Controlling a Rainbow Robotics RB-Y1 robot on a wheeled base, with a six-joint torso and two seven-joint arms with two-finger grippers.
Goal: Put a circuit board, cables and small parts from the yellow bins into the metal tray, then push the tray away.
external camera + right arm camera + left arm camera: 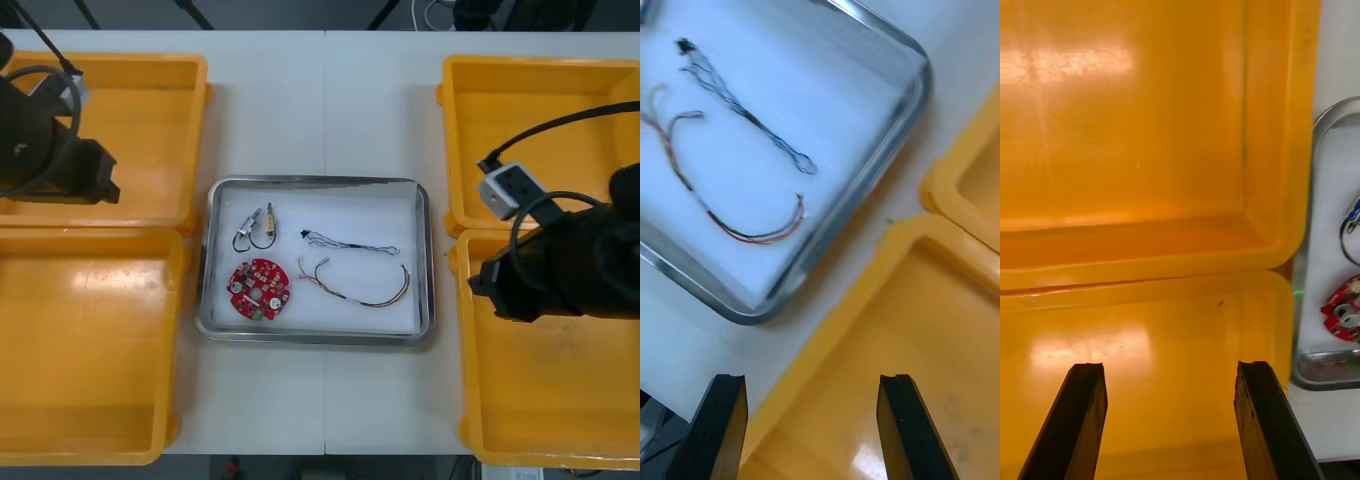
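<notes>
The metal tray, white inside, lies in the middle of the table. In it are a round red circuit board, small metal parts, a twisted blue and white cable and a red and yellow cable. My left gripper is open with nothing between its fingers, over the left bins, with the tray's rim and the board off to its side. My right gripper is open over the near right bin's edge, just off the tray's corner. Both cables lie beyond it.
Two yellow bins stand at each side: far left, near left, far right, near right. Nothing shows inside them. The left arm hangs over the far left bin, the right arm over the near right one.
</notes>
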